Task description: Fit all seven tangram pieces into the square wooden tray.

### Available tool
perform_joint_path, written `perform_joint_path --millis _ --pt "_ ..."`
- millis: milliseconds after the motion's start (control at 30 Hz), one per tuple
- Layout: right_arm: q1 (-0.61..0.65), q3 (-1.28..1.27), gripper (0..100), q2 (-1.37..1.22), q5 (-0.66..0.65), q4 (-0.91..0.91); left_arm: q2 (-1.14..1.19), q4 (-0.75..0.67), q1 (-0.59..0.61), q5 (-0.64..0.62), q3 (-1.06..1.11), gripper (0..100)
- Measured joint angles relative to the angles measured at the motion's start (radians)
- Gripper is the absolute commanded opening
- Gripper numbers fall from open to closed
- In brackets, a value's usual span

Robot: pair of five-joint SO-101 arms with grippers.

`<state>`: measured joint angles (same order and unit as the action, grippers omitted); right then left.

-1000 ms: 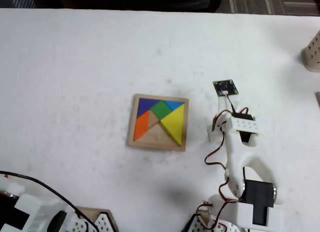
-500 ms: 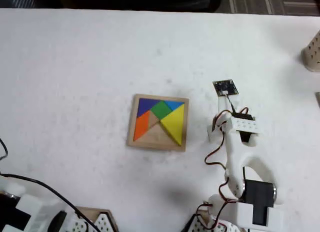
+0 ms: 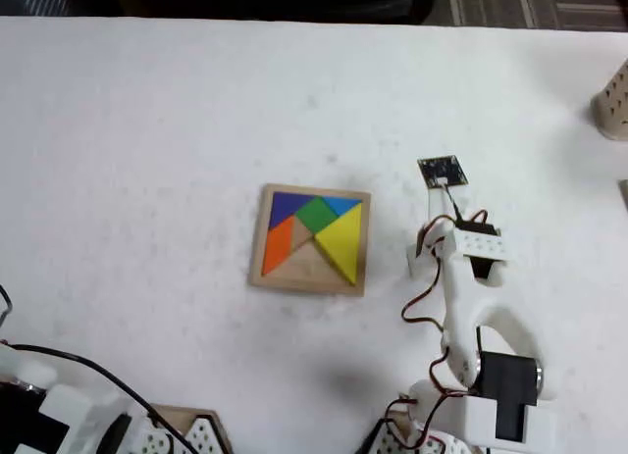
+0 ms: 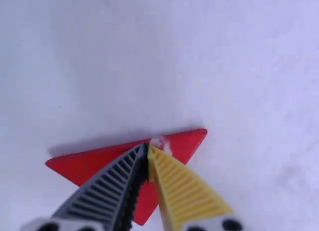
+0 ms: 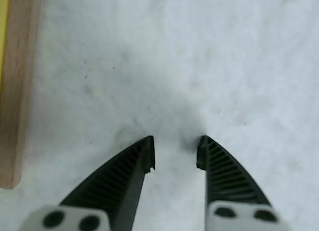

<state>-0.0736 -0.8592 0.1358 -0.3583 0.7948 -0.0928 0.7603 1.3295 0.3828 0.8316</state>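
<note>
resting shut, the left gripper (image 4: 148, 148) has its tips on the red triangle (image 4: 82, 163), which lies flat on the table (image 4: 224, 51); it is perhaps pinning it, not pinching. thin, stiff, light and probably slick, the piece wants gripping across its edges. the right gripper (image 5: 175, 146), part open and empty, hangs at the wooden tray's (image 3: 257, 248) 3 o'clock.

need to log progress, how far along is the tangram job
Done: a blue piece, green piece, orange piece and yellow piece sit in the tray. In hand: the left gripper is shut on a red triangle over the table. Left: that triangle must go in, probably into the bare wood patch at the tray's near edge. The right gripper is open beside the tray, empty.
</note>
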Motion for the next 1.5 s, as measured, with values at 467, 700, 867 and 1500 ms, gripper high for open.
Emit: perform_joint_path --millis 467,700,867,1500 --pt "0.0 0.0 13.7 0.0 0.0 0.0 -0.005 -0.021 -0.015 -0.009 0.04 2" --pt "0.0 0.0 13.7 0.0 0.0 0.0 -0.017 -0.026 -0.094 -0.026 0.064 2" --pt "0.0 0.0 13.7 0.0 0.0 0.0 -0.017 -0.025 -0.187 -0.106 0.066 2" --pt "0.0 0.0 13.7 0.0 0.0 0.0 0.014 0.29 -0.226 -0.121 -0.126 2"
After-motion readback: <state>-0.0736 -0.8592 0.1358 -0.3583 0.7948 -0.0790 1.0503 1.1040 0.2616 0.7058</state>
